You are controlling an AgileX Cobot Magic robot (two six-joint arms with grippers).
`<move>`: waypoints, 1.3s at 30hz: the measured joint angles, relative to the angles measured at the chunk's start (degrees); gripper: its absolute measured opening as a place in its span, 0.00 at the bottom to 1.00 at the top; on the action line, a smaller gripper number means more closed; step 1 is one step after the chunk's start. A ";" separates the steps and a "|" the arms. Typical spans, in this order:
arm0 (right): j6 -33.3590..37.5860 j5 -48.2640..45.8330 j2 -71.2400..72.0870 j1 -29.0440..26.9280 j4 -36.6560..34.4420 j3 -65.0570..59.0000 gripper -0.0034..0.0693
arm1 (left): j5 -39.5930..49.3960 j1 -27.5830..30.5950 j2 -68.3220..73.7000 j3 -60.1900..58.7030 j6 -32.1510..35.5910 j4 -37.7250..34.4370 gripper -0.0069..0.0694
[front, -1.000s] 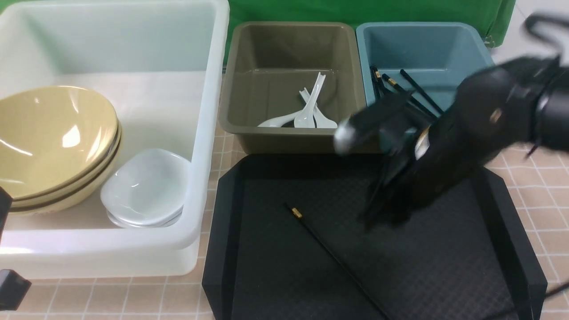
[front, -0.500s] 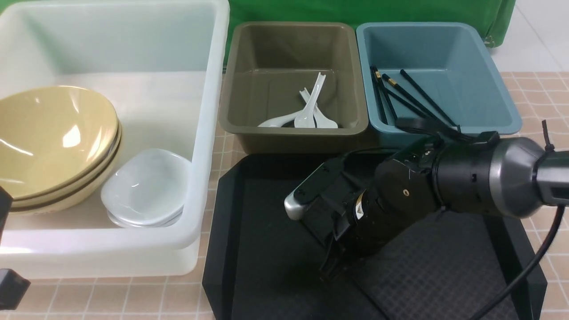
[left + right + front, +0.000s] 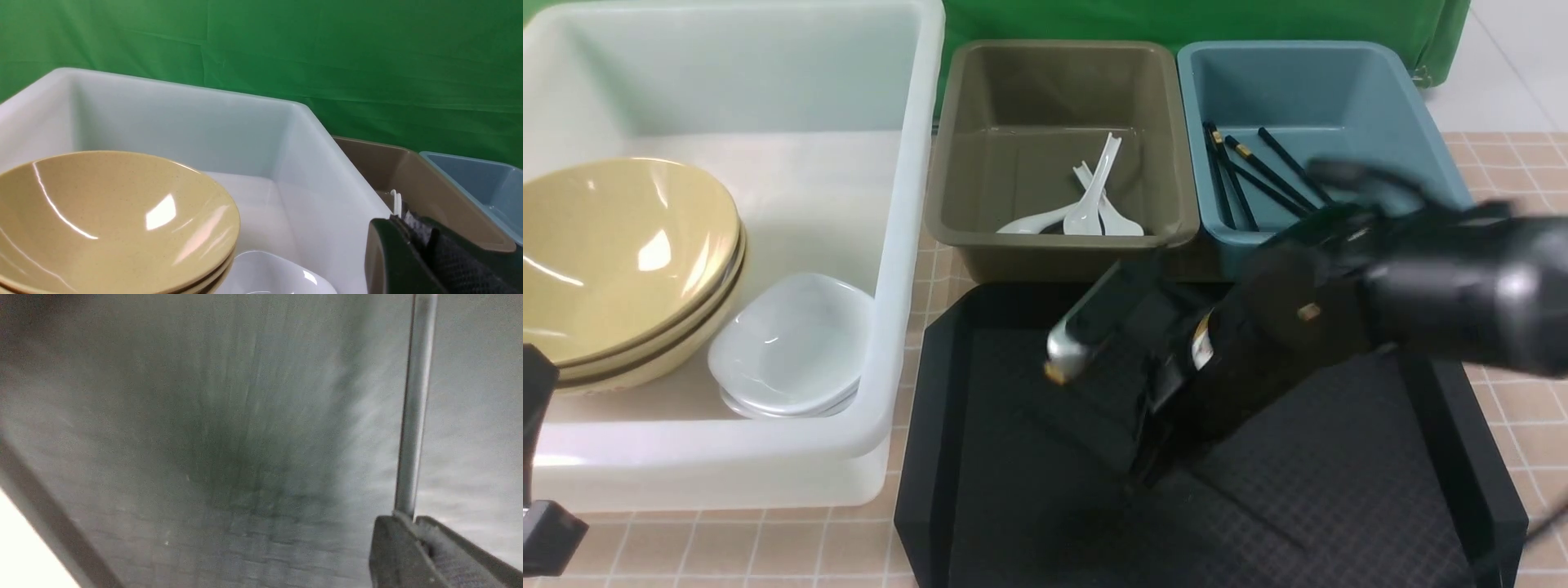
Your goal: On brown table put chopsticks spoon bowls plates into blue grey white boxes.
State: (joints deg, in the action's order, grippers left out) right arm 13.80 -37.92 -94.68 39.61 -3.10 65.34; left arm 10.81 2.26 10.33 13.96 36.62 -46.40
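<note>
My right gripper (image 3: 1143, 467) is low over the black tray, blurred, and shut on one black chopstick (image 3: 412, 416). The stick runs out from between the shut jaws (image 3: 412, 522); its gold band (image 3: 1055, 374) shows beside the wrist. Several chopsticks (image 3: 1241, 180) lie in the blue box (image 3: 1192, 122). White spoons (image 3: 1086, 212) lie in the grey box (image 3: 947, 163). Stacked tan bowls (image 3: 621, 253) and white plates (image 3: 792, 343) sit in the white box (image 3: 907, 245). My left gripper (image 3: 402, 222) is shut and empty, beside the white box's near corner.
The black tray (image 3: 1013, 506) sits on the brown table (image 3: 1519, 408) in front of the grey and blue boxes. A green cloth (image 3: 286, 49) hangs behind the boxes. Dark parts of my left arm (image 3: 539, 392) show at the left edge.
My right gripper came down from in front of the blue box onto the tray's chopstick and shut on it. The chopstick no longer lies on the tray floor. The left arm barely moved.
</note>
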 joint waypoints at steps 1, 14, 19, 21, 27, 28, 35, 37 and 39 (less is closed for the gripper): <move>0.05 0.14 0.00 0.00 0.21 0.00 0.12 | 0.00 0.00 0.00 0.00 0.00 0.00 0.10; -2.25 55.68 5.47 -18.85 9.67 0.43 0.13 | 0.00 0.00 0.00 0.00 0.39 0.00 0.10; -11.15 57.12 -4.41 -23.73 9.12 3.33 0.27 | -0.29 0.00 0.00 0.00 1.01 0.00 0.10; -15.79 54.13 -6.51 -24.75 8.81 3.48 0.38 | -0.96 0.00 0.00 0.00 2.06 0.00 0.10; -23.17 42.86 2.64 -25.28 8.74 3.48 0.49 | -1.41 0.00 0.00 0.00 2.57 0.00 0.10; -22.18 41.22 5.31 -25.28 8.74 3.48 0.47 | -1.36 0.00 0.00 0.00 2.57 0.00 0.10; -9.05 38.38 32.80 -24.17 8.79 -7.81 0.12 | -1.31 0.00 0.00 0.00 2.57 0.00 0.10; -8.35 38.85 39.73 -23.96 8.79 -14.46 0.10 | -1.31 0.00 0.00 0.00 2.57 0.00 0.10; -7.70 40.03 47.12 -23.96 8.79 -21.98 0.10 | -1.31 0.00 0.00 0.00 2.57 0.00 0.10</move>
State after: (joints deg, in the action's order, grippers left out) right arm 6.10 2.11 -47.56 15.65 5.69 43.36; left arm 9.50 2.26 10.33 13.96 39.19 -46.40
